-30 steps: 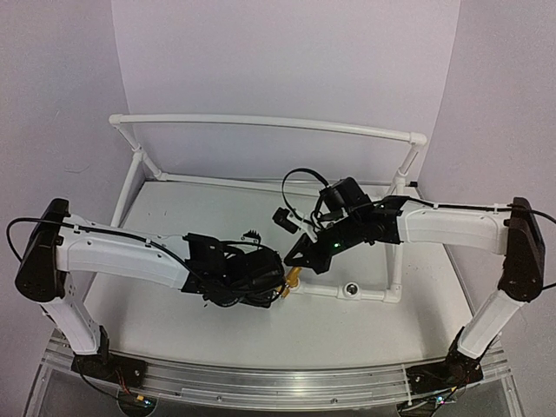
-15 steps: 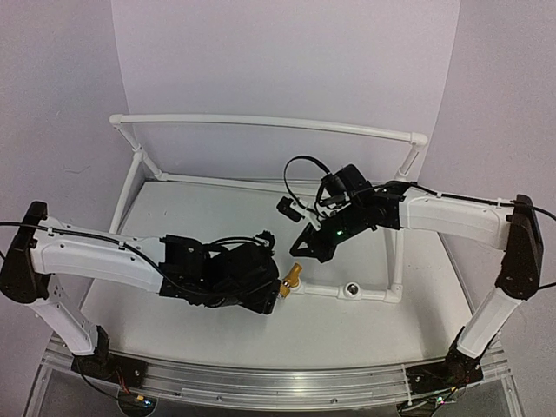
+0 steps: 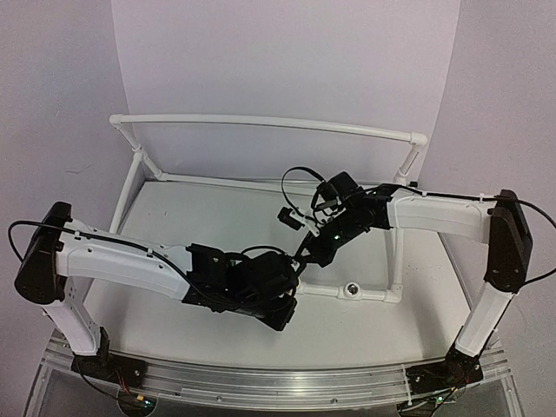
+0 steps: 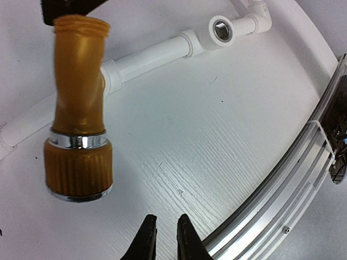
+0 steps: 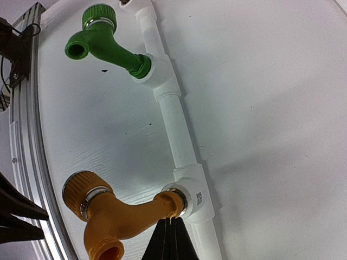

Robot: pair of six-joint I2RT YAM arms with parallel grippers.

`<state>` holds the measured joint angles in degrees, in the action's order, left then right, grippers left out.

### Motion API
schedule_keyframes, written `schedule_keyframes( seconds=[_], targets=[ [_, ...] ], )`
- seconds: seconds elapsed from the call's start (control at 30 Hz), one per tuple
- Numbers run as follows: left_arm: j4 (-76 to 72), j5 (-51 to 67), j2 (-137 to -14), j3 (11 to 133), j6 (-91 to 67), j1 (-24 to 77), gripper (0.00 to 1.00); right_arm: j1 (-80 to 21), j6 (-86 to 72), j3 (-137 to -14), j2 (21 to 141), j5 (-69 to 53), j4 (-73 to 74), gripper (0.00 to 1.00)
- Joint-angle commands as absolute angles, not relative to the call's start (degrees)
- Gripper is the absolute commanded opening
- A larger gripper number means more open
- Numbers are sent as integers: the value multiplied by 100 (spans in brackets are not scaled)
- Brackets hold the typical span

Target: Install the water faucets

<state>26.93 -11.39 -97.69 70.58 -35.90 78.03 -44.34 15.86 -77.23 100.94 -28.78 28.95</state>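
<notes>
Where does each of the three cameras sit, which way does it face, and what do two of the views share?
Top external: above and behind the bases, looking down at the white pipe frame; both arms show.
Left wrist: on the left arm, looking past the left gripper at the brass-gold faucet.
Right wrist: on the right arm, over the right gripper, seeing the green faucet.
Both wrist views share the brass-gold faucet.

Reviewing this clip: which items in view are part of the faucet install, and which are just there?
Part of the job:
- brass-gold faucet, seated in a pipe socket
- green faucet, seated in a pipe socket
- white pipe frame with an open socket
- left gripper, right gripper

Just there:
- table
- aluminium rail at the table edge
</notes>
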Motion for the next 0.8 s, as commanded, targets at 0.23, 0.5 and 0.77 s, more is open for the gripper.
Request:
schedule_keyframes(
  seconds=[0.23, 0.5, 0.77],
  targets=[
    [2546, -1755, -10299, 7478, -3946, 7692, 12, -4457, 1671, -7869, 10227, -3383, 3041, 0],
    [2745, -2353, -9954, 7143, -4350, 7438, 9, -4458, 1685, -7604, 10061, -3582, 3041, 0],
    [2753, -2594, -9921, 7198, -4333, 7319, 9, -4460, 1773, -7265, 9888, -3682, 3048, 0]
  ],
)
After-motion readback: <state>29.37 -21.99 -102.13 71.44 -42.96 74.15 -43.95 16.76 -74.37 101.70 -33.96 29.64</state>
